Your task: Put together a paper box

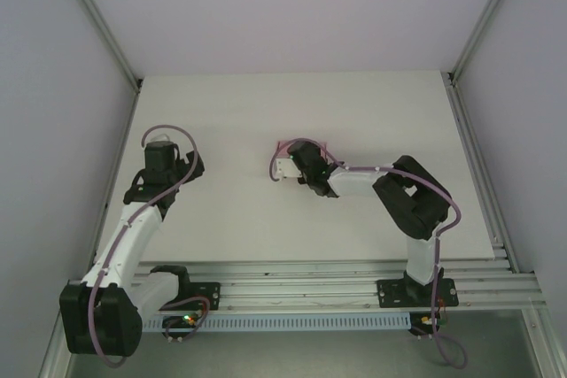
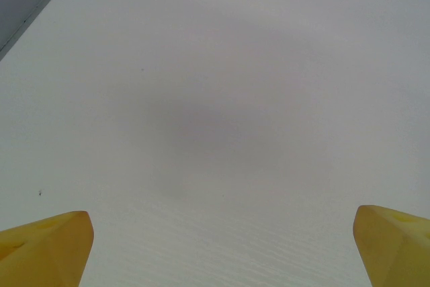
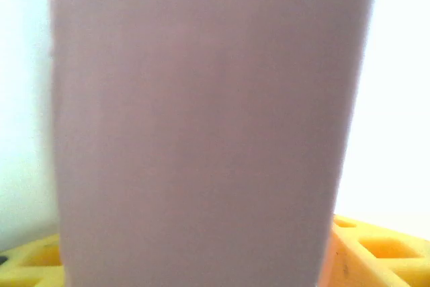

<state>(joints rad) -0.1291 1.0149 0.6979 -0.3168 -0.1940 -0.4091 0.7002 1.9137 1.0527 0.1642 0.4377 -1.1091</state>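
Mid-fold: right end effector [image 1: 299, 168] at the paper box [image 3: 201, 119], can't tell if I'm clamped; left end effector [image 2: 222, 247] spread apart, idle. Next, probably back right off the box.

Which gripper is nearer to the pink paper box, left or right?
Right. The right gripper is at the paper box, which stands between its fingers. The left gripper is far to the box's left, over the table.
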